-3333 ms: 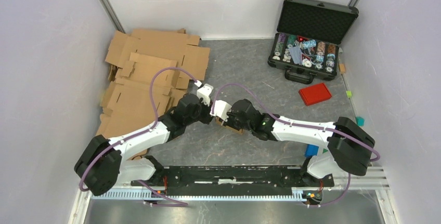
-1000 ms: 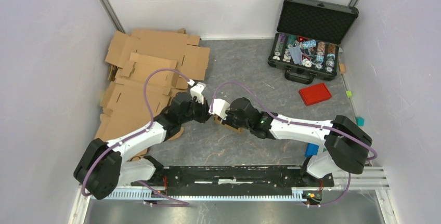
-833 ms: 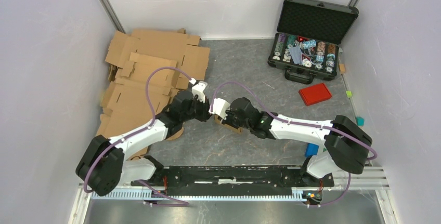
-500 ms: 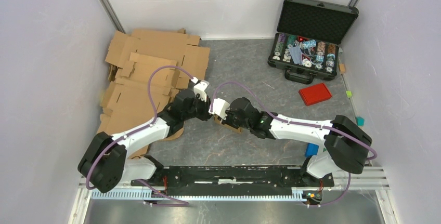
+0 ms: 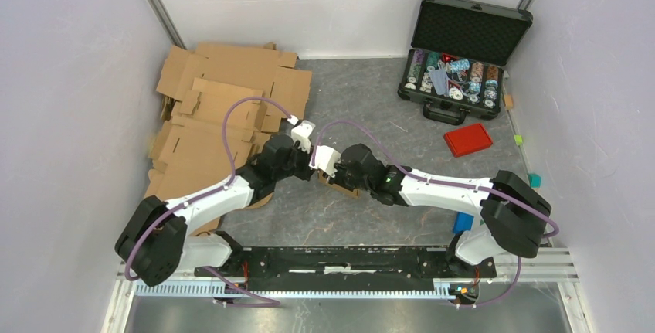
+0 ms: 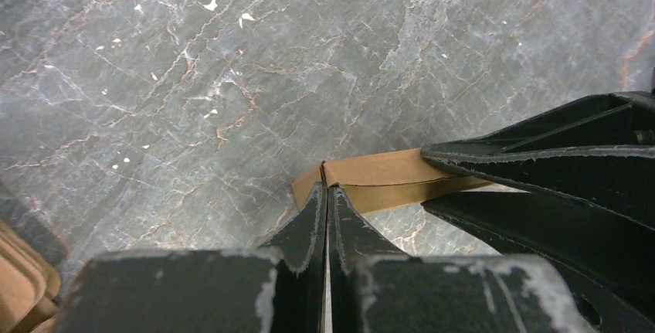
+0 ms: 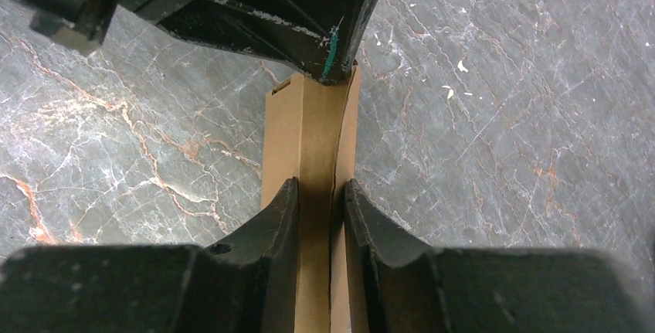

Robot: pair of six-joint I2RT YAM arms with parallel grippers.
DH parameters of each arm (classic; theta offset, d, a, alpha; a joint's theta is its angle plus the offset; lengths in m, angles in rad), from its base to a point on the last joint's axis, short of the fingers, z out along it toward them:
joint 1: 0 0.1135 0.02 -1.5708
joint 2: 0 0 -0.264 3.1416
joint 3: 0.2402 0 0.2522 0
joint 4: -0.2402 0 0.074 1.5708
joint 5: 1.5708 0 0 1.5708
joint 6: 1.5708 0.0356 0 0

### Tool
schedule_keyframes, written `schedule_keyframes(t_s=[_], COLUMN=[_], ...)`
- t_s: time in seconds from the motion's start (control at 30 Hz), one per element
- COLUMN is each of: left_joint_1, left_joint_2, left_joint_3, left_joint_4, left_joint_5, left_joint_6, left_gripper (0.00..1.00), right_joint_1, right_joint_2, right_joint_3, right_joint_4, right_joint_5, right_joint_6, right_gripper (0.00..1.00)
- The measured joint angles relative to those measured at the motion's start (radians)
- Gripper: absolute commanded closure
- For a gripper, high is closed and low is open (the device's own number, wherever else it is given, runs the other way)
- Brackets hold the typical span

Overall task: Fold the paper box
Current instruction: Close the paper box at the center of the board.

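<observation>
1. top external view: both arms reach in to meet at the middle of the grey marbled table (image 5: 371, 109). the left gripper (image 5: 311, 172) and right gripper (image 5: 337, 181) come nearly nose to nose. only a brown sliver of the paper box (image 5: 347, 191) shows from under the right wrist. the heap of cardboard sheets (image 5: 224, 117) lies far left. the open black case (image 5: 462, 55) and the red lid (image 5: 468, 140) sit far right, well apart from the work.

2. left wrist view: the left gripper (image 6: 326, 192) has its two fingers pressed flat together. their tips are right at the box's (image 6: 378, 174) end corner. i cannot tell whether a thin edge of card is nipped between them. the right arm's fingers (image 6: 541, 164) come in from the right, above and below the card.

3. right wrist view: the right gripper (image 7: 317, 194) is clamped on the box (image 7: 305, 128), one finger on each face. the box is a flattened, slightly bowed strip running away from the camera. the left gripper (image 7: 332, 66) bears on its far end.

4. judgement: the step in hand looks like working an end or flap of a box not yet erected, while the right arm anchors it. next, the left fingers likely need a sure hold or push on that end. the bend should run along the crease, and the right clamp must not slip or crush the walls.
</observation>
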State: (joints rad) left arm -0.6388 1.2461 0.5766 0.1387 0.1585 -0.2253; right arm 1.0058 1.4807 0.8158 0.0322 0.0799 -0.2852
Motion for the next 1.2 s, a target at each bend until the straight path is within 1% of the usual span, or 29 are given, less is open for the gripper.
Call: schedule_keyframes(t_s=[0.17,0.3,0.33,0.37,0.4,0.47,0.63,0.8,0.87,1.0,1.2], left_joint_1=[-0.057,-0.083,-0.086,-0.088,-0.089,-0.088,-0.078,-0.037,-0.021,0.012,0.028], left_joint_2=[-0.008,-0.008,-0.008,-0.008,-0.010,-0.016,-0.067,-0.141,-0.145,-0.094,0.004], left_joint_3=[0.000,0.006,0.007,0.007,0.007,0.007,0.007,0.008,0.015,0.062,0.124], left_joint_4=[-0.008,-0.018,-0.019,-0.021,-0.022,-0.030,-0.093,-0.106,-0.105,-0.104,-0.093], left_joint_5=[-0.101,-0.151,-0.156,-0.160,-0.162,-0.164,-0.129,-0.098,-0.084,-0.051,-0.024], left_joint_6=[0.042,0.056,0.056,0.055,0.055,0.050,-0.006,-0.068,-0.095,-0.137,-0.152], left_gripper=[0.98,0.98,0.96,0.90,0.81,0.66,0.51,0.41,0.41,0.53,0.67], right_joint_1=[0.000,0.001,0.001,0.001,0.001,0.002,0.002,0.002,0.002,0.002,0.002], right_joint_2=[0.004,0.005,0.005,0.005,0.005,0.005,0.005,0.005,0.005,0.005,0.005], right_joint_3=[0.006,0.008,0.008,0.008,0.008,0.008,0.008,0.008,0.008,0.008,0.008], right_joint_4=[-0.010,-0.011,-0.011,-0.011,-0.011,-0.011,-0.010,-0.010,-0.010,-0.009,-0.008], right_joint_5=[0.003,0.006,0.007,0.007,0.007,0.006,0.006,0.005,0.005,0.005,0.003], right_joint_6=[0.000,0.000,0.000,0.000,0.000,0.000,0.000,0.000,0.000,0.000,0.000], right_gripper=[0.79,0.79,0.79,0.79,0.79,0.79,0.79,0.79,0.79,0.79,0.79])
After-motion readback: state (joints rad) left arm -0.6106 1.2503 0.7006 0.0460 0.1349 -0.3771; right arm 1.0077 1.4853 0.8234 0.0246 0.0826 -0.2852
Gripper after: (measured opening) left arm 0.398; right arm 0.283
